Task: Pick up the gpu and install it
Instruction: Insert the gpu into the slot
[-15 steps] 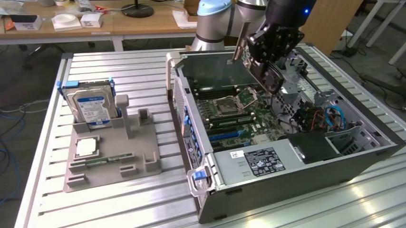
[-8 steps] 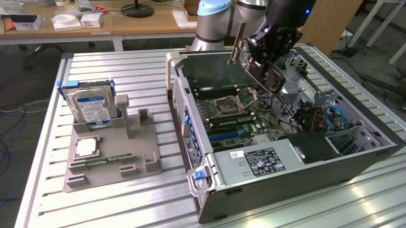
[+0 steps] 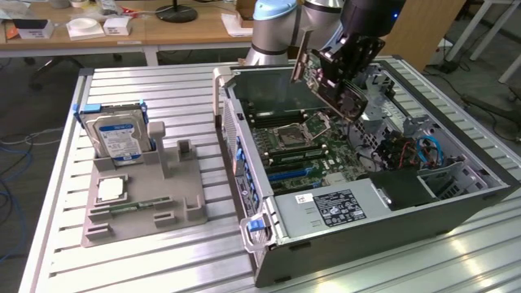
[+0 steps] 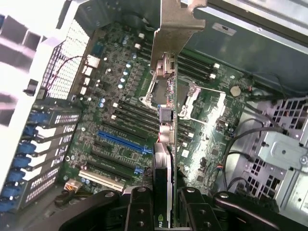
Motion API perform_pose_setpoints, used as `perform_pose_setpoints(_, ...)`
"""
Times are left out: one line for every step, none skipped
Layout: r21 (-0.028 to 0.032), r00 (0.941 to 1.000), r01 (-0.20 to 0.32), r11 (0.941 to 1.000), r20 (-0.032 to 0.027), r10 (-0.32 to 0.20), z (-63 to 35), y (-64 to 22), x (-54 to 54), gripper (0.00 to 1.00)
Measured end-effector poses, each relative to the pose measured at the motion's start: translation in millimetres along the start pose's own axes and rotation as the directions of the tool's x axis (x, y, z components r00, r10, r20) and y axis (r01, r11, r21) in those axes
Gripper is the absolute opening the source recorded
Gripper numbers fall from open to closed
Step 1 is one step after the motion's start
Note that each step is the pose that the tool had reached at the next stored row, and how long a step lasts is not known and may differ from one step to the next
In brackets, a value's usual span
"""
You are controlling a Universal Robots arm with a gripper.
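End effector [image 3: 340, 60] grips the gpu [image 3: 343, 97], holding it tilted above the motherboard [image 3: 303, 154] inside the open computer case [image 3: 382, 223].

The gpu [image 3: 319, 76], a thin card with metal bracket, hangs tilted above the motherboard [image 3: 318, 149]

Looked like a robotics lab / hardware test bench. Open grey metal PC tower case [image 3: 391, 238] lay on a ribbed aluminium-slat table [image 3: 163, 91]. Just beside the case: grey moulded plastic parts fixture [image 3: 187, 183]. Behind the case: silver-and-blue robot arm base [image 3: 273, 24] and cluttered wooden desks [image 3: 179, 33]. Loose cables [image 3: 16, 149] trailed on the floor, well apart from the case.
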State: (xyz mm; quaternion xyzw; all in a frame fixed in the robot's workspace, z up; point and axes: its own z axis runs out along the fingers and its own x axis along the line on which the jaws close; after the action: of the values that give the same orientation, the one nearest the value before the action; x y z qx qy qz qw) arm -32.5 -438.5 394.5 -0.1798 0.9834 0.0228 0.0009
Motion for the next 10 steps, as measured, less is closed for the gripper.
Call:
perform_pose_setpoints(-0.0001, 0.9999, 0.014, 0.9999, -0.0006, -0.014, 0.1, 0.0, 0.0, 0.27)
perform_pose_setpoints(-0.0003, 0.9996, 0.029, 0.9996, -0.0013, -0.029, 0.1, 0.0, 0.0, 0.27)
perform_pose_setpoints(-0.0005, 0.9990, 0.044, 0.9990, -0.0019, -0.044, 0.1, 0.0, 0.0, 0.27)
perform_pose_setpoints(-0.0008, 0.9982, 0.060, 0.9982, -0.0025, -0.060, 0.2, 0.0, 0.0, 0.27)
perform_pose_setpoints(-0.0009, 0.9973, 0.074, 0.9973, -0.0031, -0.074, 0.2, 0.0, 0.0, 0.27)
perform_pose_setpoints(-0.0012, 0.9961, 0.088, 0.9961, -0.0038, -0.088, 0.2, -0.1, 0.0, 0.27)
perform_pose_setpoints(-0.0014, 0.9947, 0.103, 0.9947, -0.0044, -0.103, 0.2, -0.1, -0.1, 0.27)
perform_pose_setpoints(-0.0016, 0.9930, 0.118, 0.9931, -0.0051, -0.118, 0.2, -0.1, -0.1, 0.27)
perform_pose_setpoints(-0.0018, 0.9913, 0.132, 0.9913, -0.0057, -0.132, 0.1, -0.1, -0.1, 0.27)
perform_pose_setpoints(-0.0020, 0.9894, 0.145, 0.9894, -0.0063, -0.145, 0.1, -0.1, -0.2, 0.27)
